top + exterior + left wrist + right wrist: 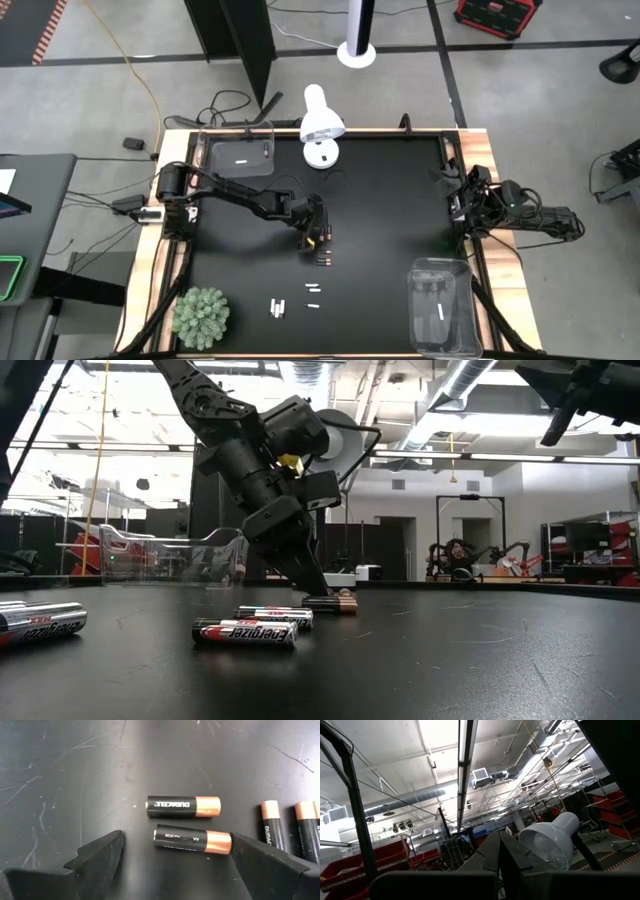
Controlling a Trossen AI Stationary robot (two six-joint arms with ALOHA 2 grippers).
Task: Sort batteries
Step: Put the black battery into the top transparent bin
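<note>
Two dark batteries with copper ends, one nearer (192,840) and one farther (182,806), lie side by side on the black table. My left gripper (176,851) is open, slanting down over them near the table's middle (320,243), with one finger off each end of the nearer battery. More dark batteries (272,825) lie beside them. Several white batteries (277,305) lie toward the near edge. My right gripper (500,855) is shut on nothing and points up at the ceiling, parked at the table's right edge (470,198). My left gripper has one fingertip (245,850) right at the copper end (222,842) of the nearer battery. Whether it touches, I cannot tell. The other finger (102,855) stands apart from the battery's dark end. The battery lies flat on the table.
A clear bin (240,158) holding a battery stands at the far left; another clear bin (440,305) with a white battery stands at the near right. A white lamp (322,128) is at the far edge, and a green plant (202,317) at the near left corner.
</note>
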